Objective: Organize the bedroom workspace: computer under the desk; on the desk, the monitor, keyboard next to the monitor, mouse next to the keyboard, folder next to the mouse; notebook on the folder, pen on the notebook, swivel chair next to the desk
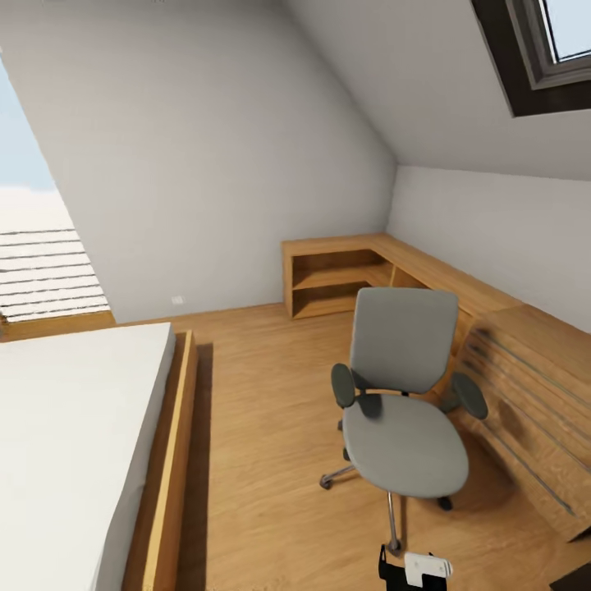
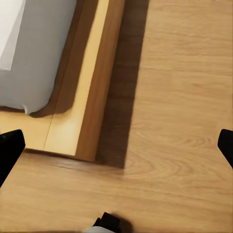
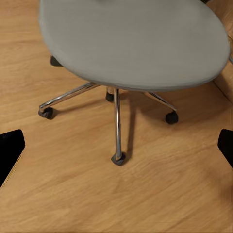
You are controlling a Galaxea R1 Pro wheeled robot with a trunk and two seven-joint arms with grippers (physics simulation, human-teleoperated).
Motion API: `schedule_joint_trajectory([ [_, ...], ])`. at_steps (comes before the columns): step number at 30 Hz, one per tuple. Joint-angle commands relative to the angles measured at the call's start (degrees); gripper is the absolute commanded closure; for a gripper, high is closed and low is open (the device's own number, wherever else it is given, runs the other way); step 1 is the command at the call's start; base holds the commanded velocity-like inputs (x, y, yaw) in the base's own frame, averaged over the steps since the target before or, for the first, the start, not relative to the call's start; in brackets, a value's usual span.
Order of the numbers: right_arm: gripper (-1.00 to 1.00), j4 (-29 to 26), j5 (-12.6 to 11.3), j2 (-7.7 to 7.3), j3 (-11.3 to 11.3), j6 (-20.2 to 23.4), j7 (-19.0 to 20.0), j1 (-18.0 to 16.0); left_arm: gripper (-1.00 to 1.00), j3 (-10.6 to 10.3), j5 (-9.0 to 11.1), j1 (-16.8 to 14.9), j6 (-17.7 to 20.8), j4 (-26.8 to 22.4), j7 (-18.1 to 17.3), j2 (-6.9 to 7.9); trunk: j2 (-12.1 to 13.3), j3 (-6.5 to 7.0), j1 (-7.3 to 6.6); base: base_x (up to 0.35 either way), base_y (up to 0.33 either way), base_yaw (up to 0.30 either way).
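A: Which step is this, would you say?

B: The last one, I'd judge, or a search on the way to it; the swivel chair (image 1: 402,410) stands on the wooden floor (image 1: 263,427), its back just beside a light wooden drawer chest (image 1: 533,394) and well apart from the bed (image 1: 74,443); its seat is bare, no folder on it.

A: And the desk?

B: No black desk anywhere here; a low wooden shelf unit (image 1: 345,275) runs along the far wall into the corner; so the next move calls for finding the desk first, then rolling the chair there.

A: The grippers?

B: Both spread apart and holding nothing; the left gripper (image 2: 116,145) hangs over the floor by the corner of the bed frame (image 2: 92,87); the right gripper (image 3: 116,148) hangs over the floor before the chair's chrome base (image 3: 116,121), not touching it.

A: Anything unclear?

B: A small white and black piece at the lower edge of the head view is cut off; I cannot tell what it is; one caster is hidden under the seat.
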Motion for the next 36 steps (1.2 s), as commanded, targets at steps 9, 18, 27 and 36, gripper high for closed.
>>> schedule_joint_trajectory([
  [9, -1.00, 0.0, -0.3, -0.05, 0.5, -0.2, -0.4, 0.0, -1.00, -0.5, 0.3, -0.1, -0.3, 0.0, 0.3, 0.03, -0.1, -0.07, 0.01, 0.000, 0.000, 0.276],
  [18, -1.00, 0.3, -0.4, 0.04, 0.5, -3.9, -0.4, 0.0, -1.00, -0.6, 0.3, -0.1, -0.3, 0.0, 0.2, 0.02, -0.1, 0.30, 0.01, 0.000, 0.000, 0.232],
  [27, -1.00, 0.7, -0.3, 0.08, 0.5, -6.7, -0.4, 0.0, -1.00, -0.6, 0.1, -0.1, -0.3, 0.0, 0.2, 0.02, -0.1, 1.01, 0.01, 0.000, 0.000, 0.126],
  [36, -1.00, 0.8, -0.2, -0.25, 0.4, -7.1, -0.4, 0.0, -1.00, -0.6, 0.0, -0.1, -0.3, 0.0, 0.1, 0.02, -0.1, 1.82, 0.01, 0.000, 0.000, 0.017],
])
